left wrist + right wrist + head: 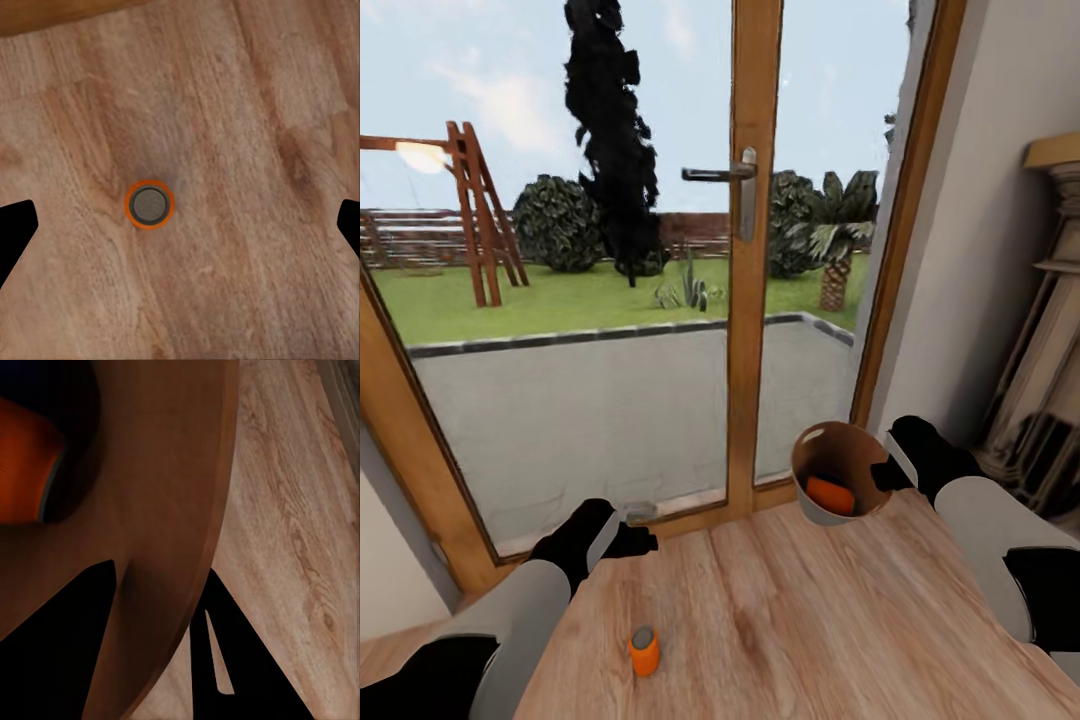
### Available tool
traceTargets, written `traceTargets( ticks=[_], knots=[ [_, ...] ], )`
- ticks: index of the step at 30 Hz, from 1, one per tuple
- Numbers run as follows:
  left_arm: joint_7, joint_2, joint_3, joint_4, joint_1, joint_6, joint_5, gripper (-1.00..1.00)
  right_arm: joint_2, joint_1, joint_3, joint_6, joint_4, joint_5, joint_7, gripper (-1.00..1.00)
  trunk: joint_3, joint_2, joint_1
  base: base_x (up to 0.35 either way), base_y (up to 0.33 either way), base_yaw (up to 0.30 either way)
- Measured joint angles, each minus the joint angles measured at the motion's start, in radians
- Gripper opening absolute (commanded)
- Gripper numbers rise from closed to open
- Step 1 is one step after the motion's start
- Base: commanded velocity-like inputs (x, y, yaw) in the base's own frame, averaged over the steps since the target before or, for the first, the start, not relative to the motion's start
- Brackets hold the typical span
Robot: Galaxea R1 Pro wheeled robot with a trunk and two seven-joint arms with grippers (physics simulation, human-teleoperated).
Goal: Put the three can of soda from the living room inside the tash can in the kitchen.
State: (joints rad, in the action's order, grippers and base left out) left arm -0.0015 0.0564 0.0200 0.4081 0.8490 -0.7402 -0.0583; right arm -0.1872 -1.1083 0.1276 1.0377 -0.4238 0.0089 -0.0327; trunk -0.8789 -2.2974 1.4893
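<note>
**Two orange cans in sight, one already in the bin**

Two of the soda cans show in the head view. One orange can (644,651) stands upright on the wood-plank floor (790,620), low and left of centre in the frame. The other orange can (830,495) lies on its side inside the trash can (838,485), which sits right of centre, tilted so its orange-brown mouth faces the camera.

The left wrist view looks straight down on the standing can (150,204): a grey top ringed with orange, bare planks all around it. The left gripper (180,225) is spread wide, with one dark fingertip at each side edge of that picture, well apart from the can. In the head view the left gripper (632,541) sits above the can, near the door frame, and its fingers are hard to make out there.

The right wrist view shows the bin's curved wall (172,510) passing between the two dark fingers (60,645) of the right gripper (161,615), which pinch the rim. Upper left in that picture, an orange can (22,465) glows in the shadowed interior, cut off by the frame edge. In the head view the right gripper (895,470) meets the bin's right rim.

Wood-framed glass doors (745,300) with a metal handle (735,175) fill the upper frame, a garden beyond.
</note>
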Motion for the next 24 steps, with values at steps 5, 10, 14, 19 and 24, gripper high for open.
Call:
traceTargets(
  ticks=[5,10,14,19,24],
  knots=[
    [0.0,0.0,0.0,0.0,0.0,0.001,0.0,1.0,0.0,0.001,-0.001,-0.001,0.0,-0.018,0.0,-1.0,-0.007,0.0,0.0,0.094,0.023,0.0],
    [0.0,0.0,0.0,0.0,0.0,0.002,0.0,1.0,0.0,0.001,-0.001,-0.004,-0.002,-0.003,0.0,-1.0,-0.01,0.0,0.0,0.012,0.003,0.0],
    [0.0,0.0,0.0,0.0,0.0,0.002,0.0,1.0,0.0,0.001,-0.003,-0.005,-0.003,-0.013,-0.001,-1.0,-0.01,0.0,0.0,0.003,0.001,0.0],
    [0.002,0.0,0.0,0.0,0.0,0.001,0.0,1.0,-0.001,0.001,-0.003,-0.005,-0.004,-0.004,-0.001,-1.0,-0.011,0.0,0.0,0.0,0.0,0.0],
    [0.001,0.0,0.0,0.0,0.0,0.001,0.0,1.0,-0.001,0.002,-0.006,-0.004,-0.005,-0.01,0.0,-1.0,-0.023,-0.028,0.015,0.0,0.0,0.0]
  ],
)
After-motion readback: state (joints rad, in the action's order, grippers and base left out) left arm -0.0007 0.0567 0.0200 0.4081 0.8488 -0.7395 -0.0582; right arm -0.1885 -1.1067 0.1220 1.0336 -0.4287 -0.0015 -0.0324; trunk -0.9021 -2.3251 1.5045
